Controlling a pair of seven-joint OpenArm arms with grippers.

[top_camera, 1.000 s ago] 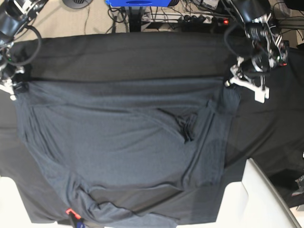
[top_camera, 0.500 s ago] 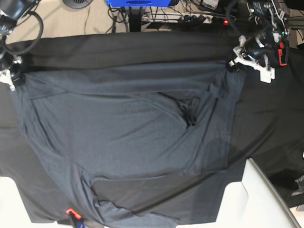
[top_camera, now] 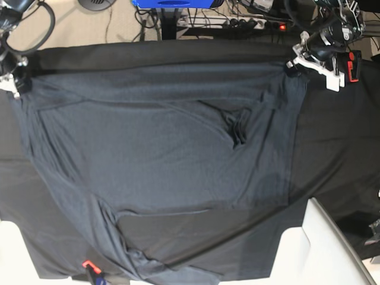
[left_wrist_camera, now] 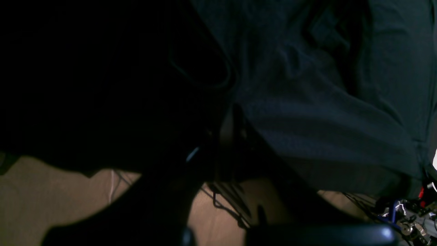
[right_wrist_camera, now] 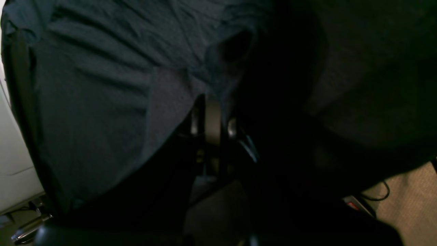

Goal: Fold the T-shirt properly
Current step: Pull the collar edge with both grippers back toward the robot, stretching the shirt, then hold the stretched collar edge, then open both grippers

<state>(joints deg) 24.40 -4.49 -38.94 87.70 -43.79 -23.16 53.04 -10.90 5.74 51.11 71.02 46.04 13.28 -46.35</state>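
T-shirt [top_camera: 160, 154] spread across the dark worktop [top_camera: 338, 148], far corners pinched in closed left hand [top_camera: 295, 64] and right hand [top_camera: 16, 83]: pull evenly, keep the edge taut and level, avoid dragging the bunched middle.

Base view: overhead, looking down across the whole table. Wrist views: close, low, each facing along its arm's closed fingers. All three share the T-shirt [top_camera: 160, 142].

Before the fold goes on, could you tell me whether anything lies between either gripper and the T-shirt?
Nothing visible does: the left gripper and the right gripper are each shut on a far corner of the T-shirt.
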